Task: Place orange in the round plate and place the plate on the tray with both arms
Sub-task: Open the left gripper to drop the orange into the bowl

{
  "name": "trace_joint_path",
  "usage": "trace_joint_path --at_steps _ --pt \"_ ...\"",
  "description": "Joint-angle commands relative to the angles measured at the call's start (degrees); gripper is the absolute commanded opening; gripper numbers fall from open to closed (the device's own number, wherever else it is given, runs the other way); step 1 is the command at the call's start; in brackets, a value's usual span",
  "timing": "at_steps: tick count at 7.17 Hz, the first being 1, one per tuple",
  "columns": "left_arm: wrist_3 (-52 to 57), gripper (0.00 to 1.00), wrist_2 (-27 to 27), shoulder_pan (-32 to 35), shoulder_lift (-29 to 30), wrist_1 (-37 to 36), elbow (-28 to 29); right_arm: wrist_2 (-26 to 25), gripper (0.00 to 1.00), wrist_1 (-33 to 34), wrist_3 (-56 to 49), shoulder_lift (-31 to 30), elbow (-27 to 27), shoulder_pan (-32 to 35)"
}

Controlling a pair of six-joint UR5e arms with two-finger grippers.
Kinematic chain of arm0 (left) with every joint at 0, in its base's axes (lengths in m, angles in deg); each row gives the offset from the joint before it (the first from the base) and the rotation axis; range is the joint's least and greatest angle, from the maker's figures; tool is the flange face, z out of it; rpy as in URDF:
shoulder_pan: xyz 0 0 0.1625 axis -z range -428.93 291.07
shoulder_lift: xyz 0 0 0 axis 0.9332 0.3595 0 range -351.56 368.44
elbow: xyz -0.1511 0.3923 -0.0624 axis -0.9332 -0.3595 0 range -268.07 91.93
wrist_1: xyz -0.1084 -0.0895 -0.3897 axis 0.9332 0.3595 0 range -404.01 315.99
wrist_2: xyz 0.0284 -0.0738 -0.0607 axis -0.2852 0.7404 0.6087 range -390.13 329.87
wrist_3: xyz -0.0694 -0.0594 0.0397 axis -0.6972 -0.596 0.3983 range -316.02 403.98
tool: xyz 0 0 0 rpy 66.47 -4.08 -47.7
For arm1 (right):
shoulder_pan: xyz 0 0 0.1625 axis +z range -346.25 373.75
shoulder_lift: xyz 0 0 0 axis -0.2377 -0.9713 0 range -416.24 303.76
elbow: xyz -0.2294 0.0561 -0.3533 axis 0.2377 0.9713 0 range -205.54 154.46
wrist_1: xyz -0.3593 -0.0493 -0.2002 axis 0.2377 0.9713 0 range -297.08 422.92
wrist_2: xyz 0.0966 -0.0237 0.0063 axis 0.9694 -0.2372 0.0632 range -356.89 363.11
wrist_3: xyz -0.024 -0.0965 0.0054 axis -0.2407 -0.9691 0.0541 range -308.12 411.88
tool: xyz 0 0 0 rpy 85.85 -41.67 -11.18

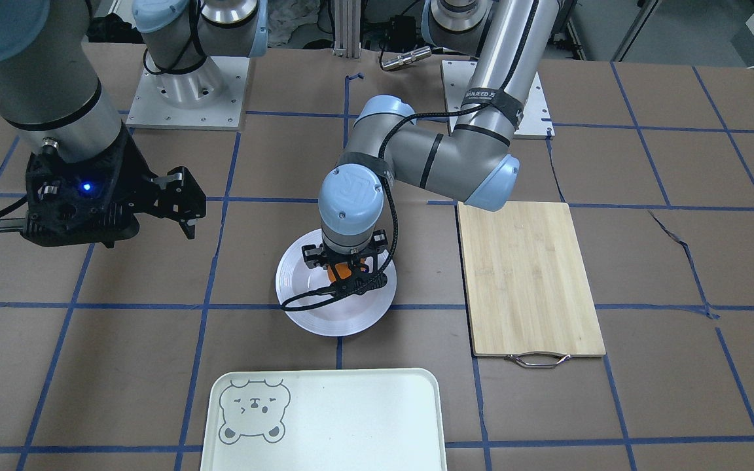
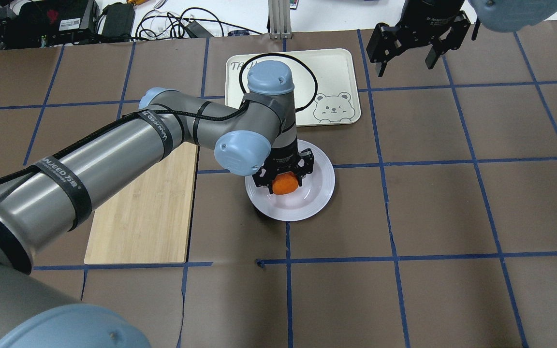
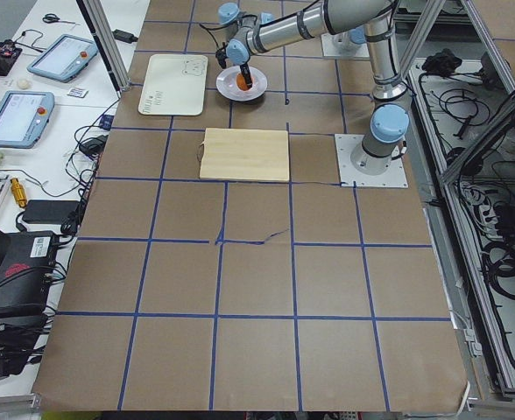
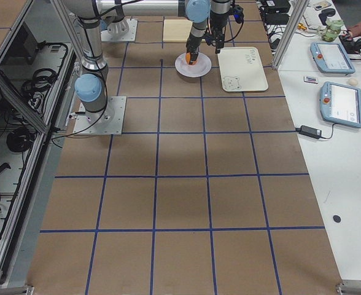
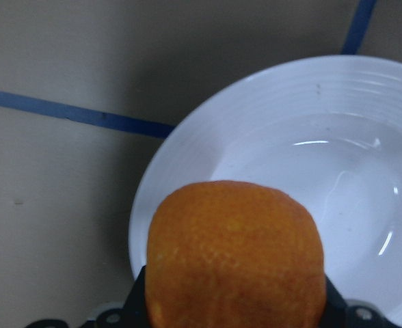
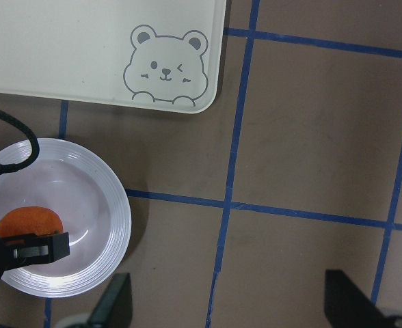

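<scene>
My left gripper (image 2: 285, 180) is shut on the orange (image 2: 285, 184), holding it low over the sunken centre of the round white plate (image 2: 315, 195). Whether the fruit touches the plate I cannot tell. The left wrist view shows the orange (image 5: 235, 263) filling the space between the fingers, with the plate (image 5: 338, 130) beneath. The cream tray (image 2: 329, 72) with the bear drawing lies just beyond the plate, bare. My right gripper (image 2: 405, 63) hangs open and empty, high above the table beside the tray's bear corner; from its wrist view I see the plate (image 6: 95, 198), orange (image 6: 29, 222) and tray (image 6: 64, 48) below.
A bamboo cutting board (image 2: 148, 208) with a metal handle lies on the robot's left of the plate, under the left arm. Brown paper with blue tape lines covers the table. Cables and devices sit past the far edge.
</scene>
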Motion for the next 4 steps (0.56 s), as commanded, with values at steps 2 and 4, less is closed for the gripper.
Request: trace_joint_path --at_steps 2,4 --pt "0.4 1.0 0.2 -0.4 0.0 -0.3 1.4 4.6 1.0 0.0 0.1 0.3 -2.9 -1.1" --pt "8.9 1.0 -0.1 -5.8 -3.4 9.2 7.4 15.2 1.0 0.4 0.7 1.4 -7.4 -2.5"
